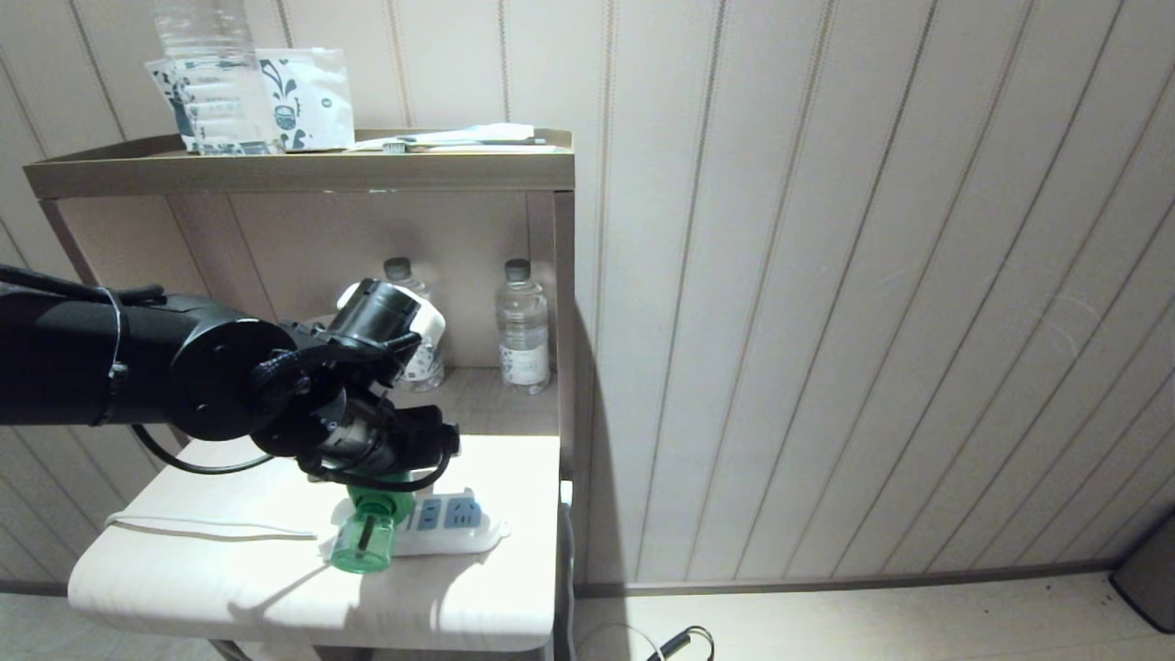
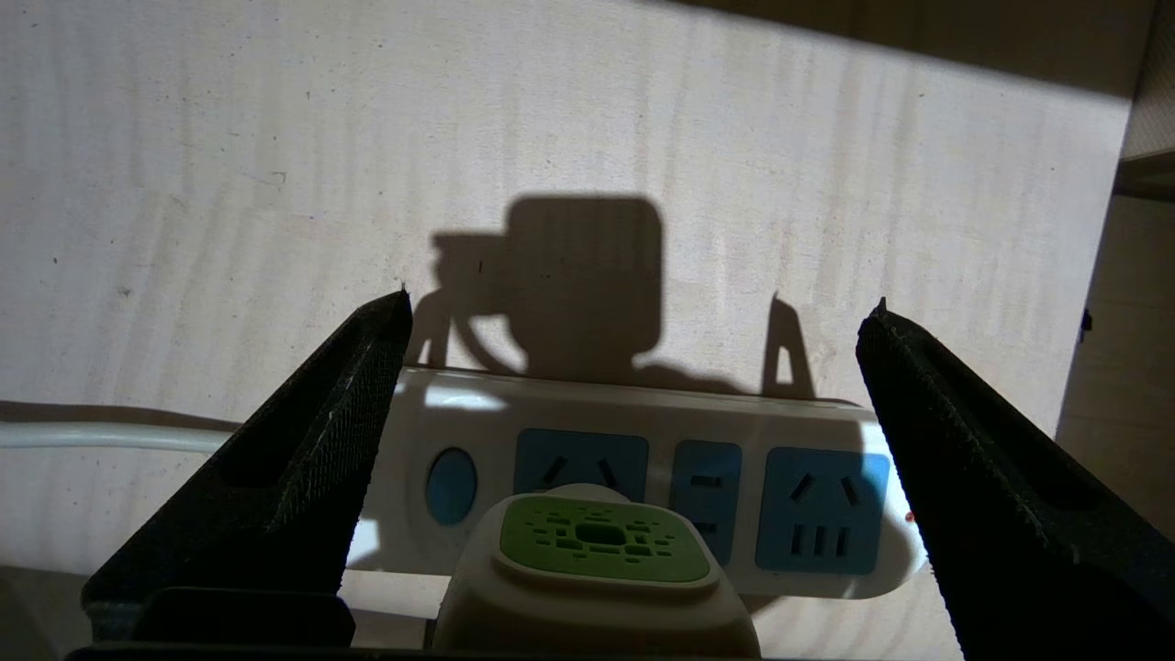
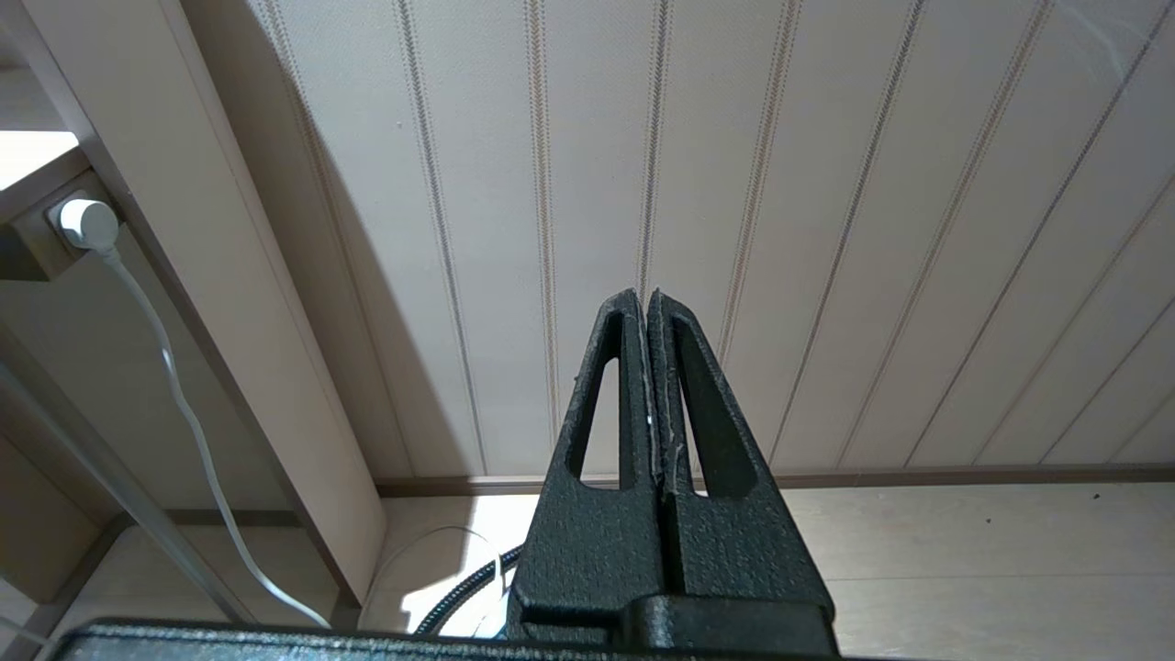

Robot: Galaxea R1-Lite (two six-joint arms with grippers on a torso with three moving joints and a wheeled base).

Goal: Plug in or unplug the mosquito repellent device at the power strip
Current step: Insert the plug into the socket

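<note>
Looking into the shelf recess behind the tabletop (image 1: 184, 569), you find two clear water bottles (image 1: 524, 323) with grey caps standing upright, one partly hidden by your left arm; whether they hold water cannot be told. On the top shelf (image 1: 303, 170) a larger clear ribbed bottle (image 1: 213, 73) stands in front of a white printed packet (image 1: 307, 96). The mosquito repellent device (image 1: 365, 537) is a small translucent green bottle with a dark wick visible inside; its white rounded cap with a green perforated square centre (image 2: 601, 542) shows in the left wrist view. It sits at the power strip (image 1: 454, 525), at the end where the cord leaves it, bottle leaning toward the front edge of the tabletop. The power strip is flat glossy white plastic with rounded ends, blue sockets and a round blue button (image 2: 451, 485); its thin white cord (image 1: 202, 526) trails across the pale matte tabletop. Your left gripper (image 2: 633, 321) hangs over the device, angled downward, its black textured jaws spread wide on either side of the cap and touching nothing. Your right gripper (image 3: 647, 303) is parked low, facing the panelled wall (image 3: 826, 184), jaws pressed together and empty.
</note>
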